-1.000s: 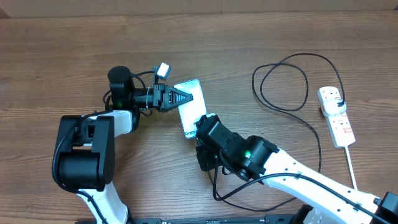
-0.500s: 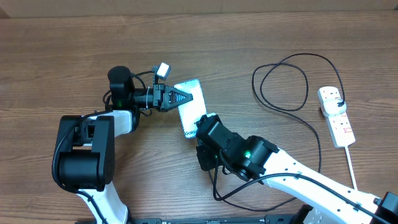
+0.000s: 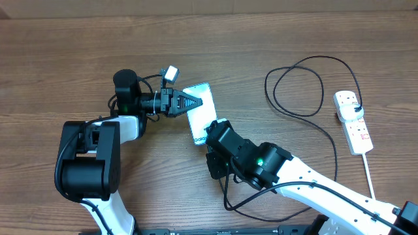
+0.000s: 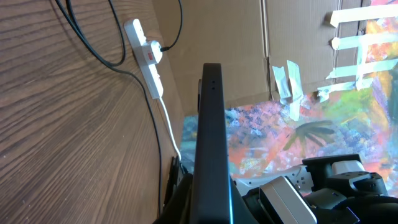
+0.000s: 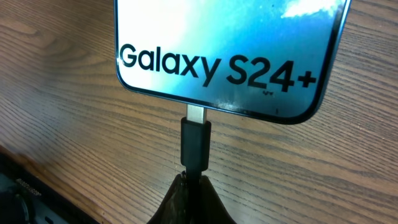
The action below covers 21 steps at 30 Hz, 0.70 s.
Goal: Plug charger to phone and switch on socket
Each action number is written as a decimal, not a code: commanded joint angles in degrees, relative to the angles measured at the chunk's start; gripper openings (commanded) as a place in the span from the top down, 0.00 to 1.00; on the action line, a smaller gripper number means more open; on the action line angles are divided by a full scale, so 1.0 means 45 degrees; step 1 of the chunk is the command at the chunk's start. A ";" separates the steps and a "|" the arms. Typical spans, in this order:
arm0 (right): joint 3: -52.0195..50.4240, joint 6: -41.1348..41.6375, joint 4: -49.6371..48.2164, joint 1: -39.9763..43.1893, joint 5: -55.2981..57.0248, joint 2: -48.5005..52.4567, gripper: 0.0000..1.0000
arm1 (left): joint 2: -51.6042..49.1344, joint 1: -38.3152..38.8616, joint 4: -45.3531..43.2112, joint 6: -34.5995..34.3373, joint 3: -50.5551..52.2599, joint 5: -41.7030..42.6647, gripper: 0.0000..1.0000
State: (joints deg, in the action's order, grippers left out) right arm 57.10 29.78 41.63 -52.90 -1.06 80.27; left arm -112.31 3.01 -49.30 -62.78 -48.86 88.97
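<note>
Here, over a wooden table [image 3: 65,52] seen from above, the phone [image 3: 200,115] is held in the air near the middle of the frame, its pale blue screen facing up. The left gripper [image 3: 194,102] reaches in from the left and is pressed together on the phone's left edge. In the left wrist view the phone [image 4: 211,137] appears edge-on as a thin dark bar rising from the bottom centre, with the left gripper [image 4: 200,208] pinching it from both sides.

The right gripper [image 3: 211,132] comes up from the lower right of the overhead frame and meets the phone's lower end. In the right wrist view it [image 5: 191,185] is closed on the black connector [image 5: 196,142] of the charger [image 3: 297,85]. The connector's silver tip touches the middle of the phone's [image 5: 224,50] bottom edge, just under the words "Galaxy S24+" (a short stretch of bare metal shows between the plug body and the phone).

The charger's thin black cable makes a large loop in the upper right of the overhead frame. One end runs to the socket [image 3: 353,121] and the other curves down toward the right arm.

The socket, a white power strip, lies near the right edge, well apart from the phone. Its white cord [image 3: 369,173] trails toward the bottom right.
</note>
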 commanded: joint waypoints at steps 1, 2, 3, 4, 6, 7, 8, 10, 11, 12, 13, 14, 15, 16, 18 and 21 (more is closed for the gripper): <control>0.0306 -0.0039 -0.0034 0.0034 0.0219 0.0015 0.96 | -0.0034 0.0087 -0.0053 0.0233 -0.0107 0.0355 0.96; 0.0306 -0.0039 0.0015 0.0039 0.0219 0.0015 0.96 | -0.0034 0.0087 -0.0053 0.0233 -0.0107 0.0355 0.96; 0.0306 -0.0039 0.0126 0.0034 0.0219 0.0015 0.96 | -0.0034 0.0087 -0.0053 0.0233 -0.0107 0.0355 0.96; 0.0306 -0.0039 0.0165 0.0039 0.0223 0.0015 0.96 | -0.0034 0.0087 -0.0053 0.0233 -0.0107 0.0355 0.96; 0.0306 -0.0039 0.0204 0.0039 0.0223 0.0015 0.96 | -0.0034 0.0087 -0.0053 0.0233 -0.0107 0.0355 0.96; 0.0306 -0.0039 0.0199 0.0039 0.0223 0.0015 0.96 | -0.0034 0.0087 -0.0058 0.0238 -0.0107 0.0355 0.96; 0.0306 -0.0039 0.0180 0.0039 0.0223 0.0015 0.96 | -0.0034 0.0087 -0.0053 0.0233 -0.0107 0.0355 0.96; 0.0306 -0.0039 0.0102 0.0039 0.0219 0.0015 0.96 | -0.0034 0.0087 -0.0058 0.0233 -0.0107 0.0355 0.96; 0.0306 -0.0039 0.0049 0.0039 0.0223 0.0015 0.96 | -0.0034 0.0087 -0.0053 0.0233 -0.0107 0.0355 0.96; 0.0306 -0.0039 0.0010 0.0039 0.0223 0.0015 0.96 | -0.0034 0.0087 -0.0053 0.0233 -0.0107 0.0355 0.96; 0.0306 -0.0039 -0.0010 0.0034 0.0223 0.0015 0.96 | -0.0034 0.0087 -0.0053 0.0233 -0.0107 0.0355 0.96; 0.0306 -0.0039 -0.0044 0.0039 0.0223 0.0015 0.96 | -0.0034 0.0087 -0.0053 0.0233 -0.0107 0.0355 0.96; 0.0306 -0.0039 -0.0053 0.0039 0.0223 0.0015 0.96 | -0.0034 0.0087 -0.0053 0.0233 -0.0107 0.0355 0.96; 0.0306 -0.0044 -0.0053 0.0039 0.0223 0.0015 0.96 | -0.0034 0.0087 -0.0053 0.0233 -0.0107 0.0355 0.96; 0.0306 -0.0039 -0.0053 0.0034 0.0223 0.0015 0.96 | -0.0034 0.0087 -0.0053 0.0233 -0.0107 0.0355 0.96; 0.0306 -0.0044 -0.0073 0.0039 0.0228 0.0015 0.96 | -0.0034 0.0087 -0.0053 0.0233 -0.0107 0.0355 0.96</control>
State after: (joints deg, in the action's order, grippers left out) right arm 57.10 29.78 41.76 -52.93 -1.02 80.27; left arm -112.31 3.01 -49.30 -62.78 -48.86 88.99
